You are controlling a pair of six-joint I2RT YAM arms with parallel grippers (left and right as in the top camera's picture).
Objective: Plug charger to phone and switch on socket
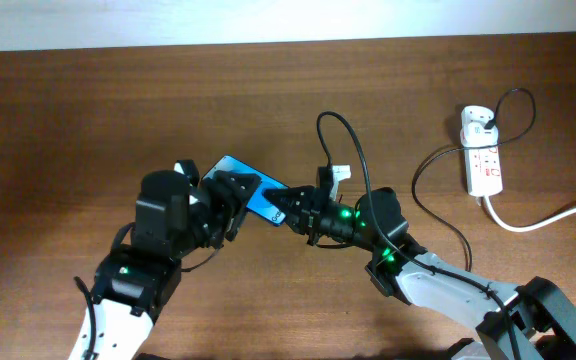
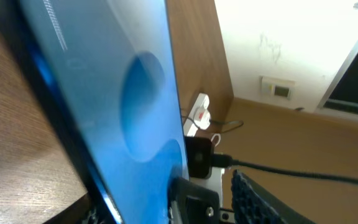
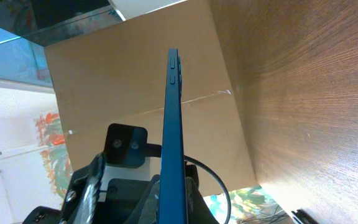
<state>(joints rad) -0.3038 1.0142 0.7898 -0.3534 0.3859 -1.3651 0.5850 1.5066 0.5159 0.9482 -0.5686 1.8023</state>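
Observation:
My left gripper is closing on the phone, which is tilted up off the table. The blue screen fills the left wrist view. My right gripper is against the phone's right end, shut on the phone. A thin black cable loops up from that gripper. In the right wrist view the phone shows edge-on, running out from my jaws. The white socket strip lies at the far right with the white adapter plugged in. I cannot see the switch position.
A thick white cord runs from the strip to the right edge. The black cable trails across the table between my right arm and the strip. Brown wooden table; a pale wall lies beyond its far edge.

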